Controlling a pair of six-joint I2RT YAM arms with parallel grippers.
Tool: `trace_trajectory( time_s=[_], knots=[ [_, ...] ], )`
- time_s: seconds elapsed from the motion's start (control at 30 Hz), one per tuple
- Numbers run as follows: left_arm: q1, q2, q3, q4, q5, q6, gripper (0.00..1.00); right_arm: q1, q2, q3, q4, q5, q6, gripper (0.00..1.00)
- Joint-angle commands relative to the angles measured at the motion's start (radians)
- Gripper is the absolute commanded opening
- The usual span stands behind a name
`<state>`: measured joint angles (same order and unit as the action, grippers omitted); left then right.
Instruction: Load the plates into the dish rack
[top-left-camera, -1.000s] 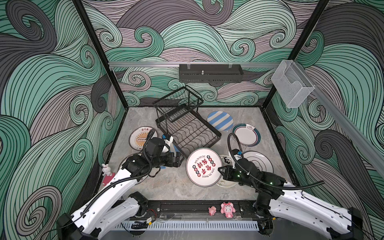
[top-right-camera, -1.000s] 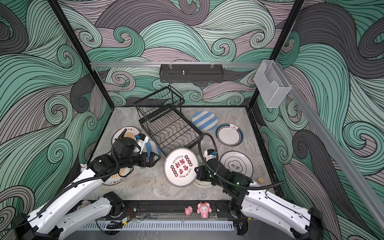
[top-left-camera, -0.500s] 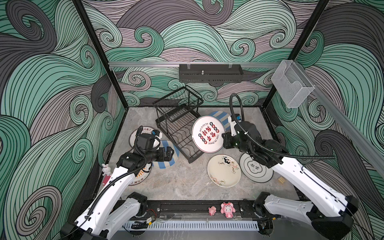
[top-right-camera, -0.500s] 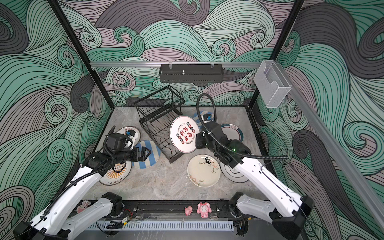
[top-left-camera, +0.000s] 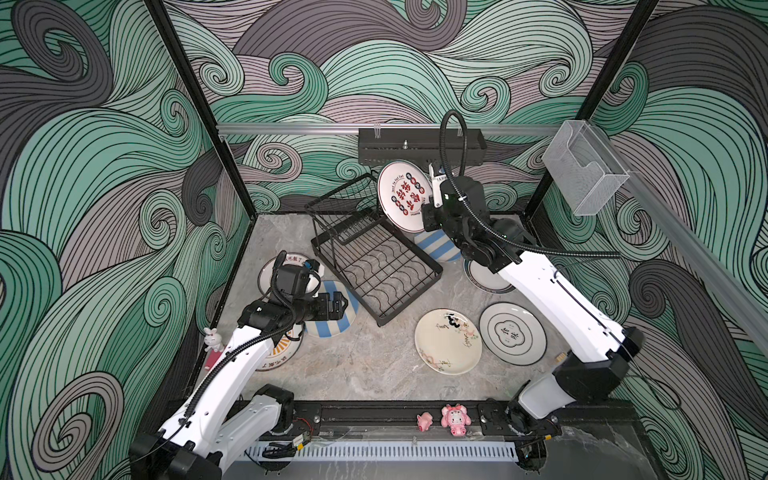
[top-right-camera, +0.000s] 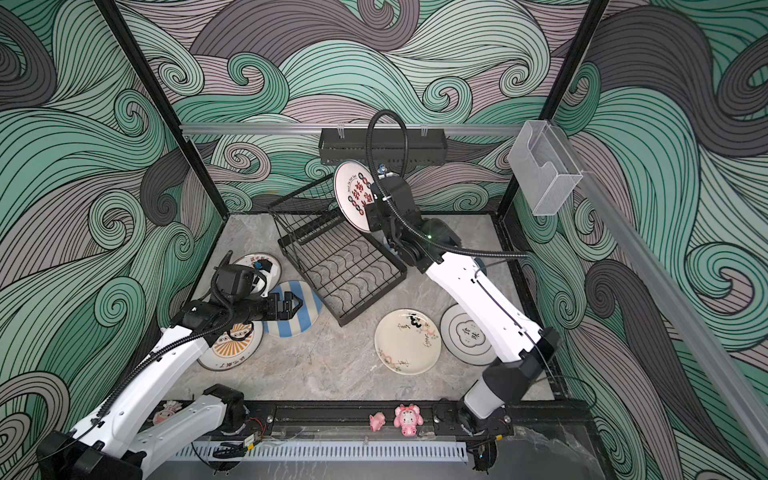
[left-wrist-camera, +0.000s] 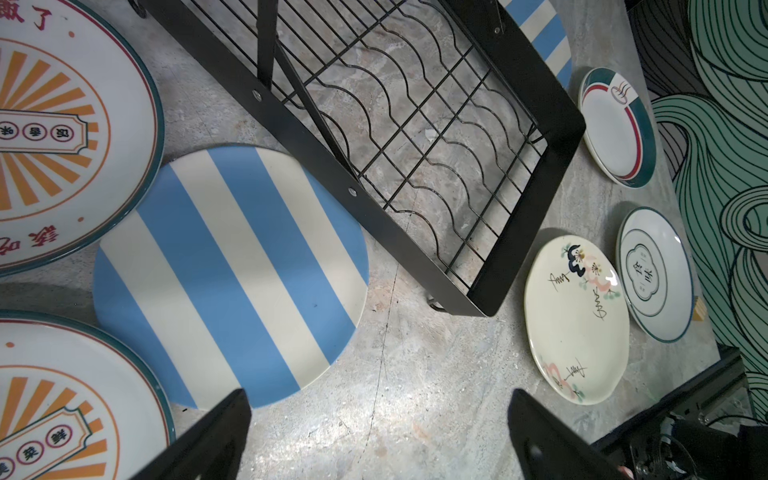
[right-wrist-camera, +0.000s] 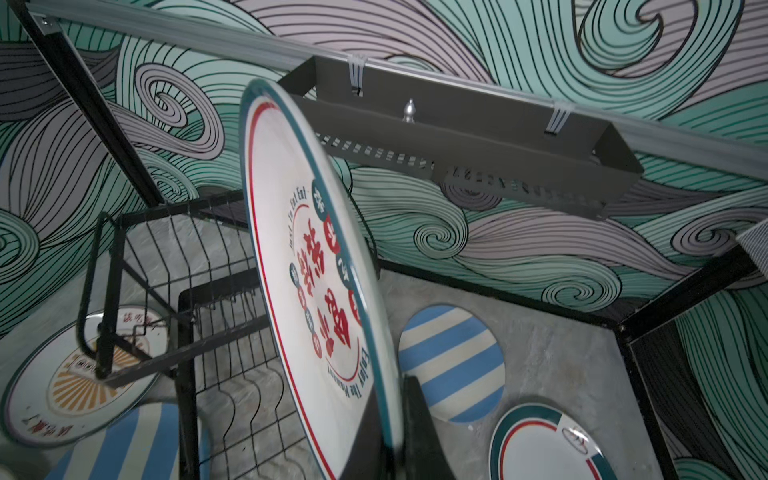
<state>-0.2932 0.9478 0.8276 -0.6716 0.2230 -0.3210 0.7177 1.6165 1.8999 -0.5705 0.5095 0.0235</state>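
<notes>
Beside rack (top-left-camera: 374, 266), raised right end effector (top-left-camera: 427, 208) pinches plate (top-left-camera: 401, 193).

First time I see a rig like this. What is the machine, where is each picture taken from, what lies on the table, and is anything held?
Two white robot arms, the left arm and the right arm, stand at a grey table; each ends in two jaws. Two pictures look down from overhead, nearly alike; the other two come from cameras on the wrists. On the table stands a black wire dish rack, with no plate in it. Around it plates lie flat: two orange-sunburst plates, two blue-striped plates, a cream plate with drawings, a black-ringed plate and a teal-rimmed plate. The right arm's jaws are shut on the rim of a red-lettered plate, held on edge up near the rack's raised basket. The left arm's jaws are open and hold nothing.
</notes>
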Motion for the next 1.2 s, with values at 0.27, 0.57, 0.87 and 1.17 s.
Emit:
trace_trajectory(
  time_s=[0.27, 0.57, 0.87, 1.17],
  knots=[
    [-0.019, 0.020, -0.105, 0.263, 0.112, -0.164, 0.99, -0.004, 0.156, 0.065, 0.529, 0.108, -0.287, 0.00],
    [-0.182, 0.145, -0.110, 0.366, -0.010, -0.188, 0.99, -0.004, 0.239, 0.079, 0.626, 0.101, -0.286, 0.00],
    [-0.179, 0.166, -0.018, 0.178, -0.066, -0.126, 0.99, -0.002, 0.316, 0.118, 0.599, 0.151, -0.221, 0.00],
    [-0.180, 0.143, -0.067, 0.213, -0.035, -0.146, 0.99, 0.005, 0.373, 0.126, 0.642, 0.211, -0.257, 0.00]
  ],
)
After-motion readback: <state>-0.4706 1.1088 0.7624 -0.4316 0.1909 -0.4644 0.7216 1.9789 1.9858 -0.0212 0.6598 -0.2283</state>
